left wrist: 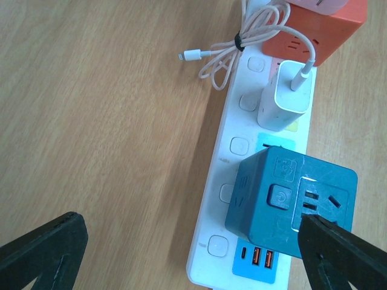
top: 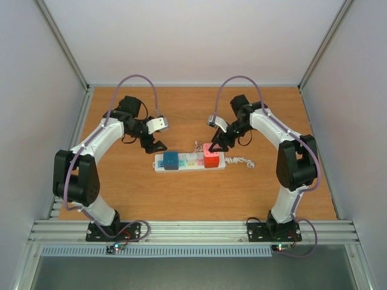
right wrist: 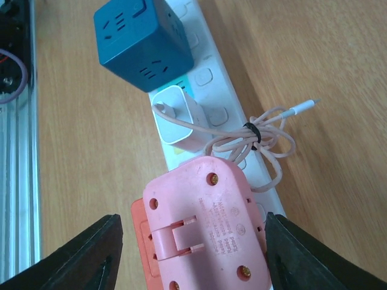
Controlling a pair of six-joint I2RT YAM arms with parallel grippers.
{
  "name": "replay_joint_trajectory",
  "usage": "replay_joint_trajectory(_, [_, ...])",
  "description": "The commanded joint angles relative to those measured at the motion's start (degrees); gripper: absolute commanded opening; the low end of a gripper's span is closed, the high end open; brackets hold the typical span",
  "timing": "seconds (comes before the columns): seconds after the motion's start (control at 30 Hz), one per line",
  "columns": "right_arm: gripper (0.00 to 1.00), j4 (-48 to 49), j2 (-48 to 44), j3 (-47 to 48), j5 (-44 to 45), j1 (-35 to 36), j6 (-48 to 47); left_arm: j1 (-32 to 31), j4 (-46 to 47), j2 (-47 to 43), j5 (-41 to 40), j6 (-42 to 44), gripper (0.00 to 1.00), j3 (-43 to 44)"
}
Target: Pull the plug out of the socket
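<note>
Long white plastic power strip (top: 190, 163) lying mid-table, well apart from every edge of the wooden tabletop (top: 121, 187), pink rounded plug (right wrist: 211, 241) atop orange cube adapter (top: 211, 162), right gripper (right wrist: 192, 217) released, fingers straddling the plug with gaps, left gripper (left wrist: 188, 220) spread wide, one finger overlapping teal cube adapter (left wrist: 284, 199).

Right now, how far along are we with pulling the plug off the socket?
Nothing looks pulled yet: the teal cube, white charger and orange cube all sit on the socket. In hand: the right gripper is open astride the pink block on top of the orange cube, and the left gripper is open near the teal cube. Left: close, grip and lift a plug clear.
</note>
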Motion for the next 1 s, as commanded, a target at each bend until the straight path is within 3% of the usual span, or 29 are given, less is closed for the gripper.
replay_joint_trajectory(0.0, [0.65, -4.31, -1.53, 1.16, -1.82, -0.18, -2.47, -0.18, 3.21, -0.14, 0.02, 0.15, 0.97, -0.69])
replay_joint_trajectory(0.27, [0.82, -4.92, 3.32, 5.75, -2.66, -1.39, 0.04, -0.25, 2.66, -0.29, 0.25, 0.13, 0.97, -0.38])
replay_joint_trajectory(0.47, [0.85, -8.56, 7.20, 7.37, -2.17, -1.50, -1.57, -0.45, 2.45, -0.41, -0.31, 0.85, 0.97, -0.33])
replay_joint_trajectory(0.67, [0.82, -14.47, 11.42, 10.38, -3.49, -1.49, -2.64, -0.54, 2.67, -0.32, -0.36, 0.61, 0.97, -0.28])
replay_joint_trajectory(0.97, [0.67, -17.55, 9.96, 13.63, -5.10, -1.50, -3.60, -0.70, 4.16, -0.15, -0.95, -0.61, 0.97, -0.38])
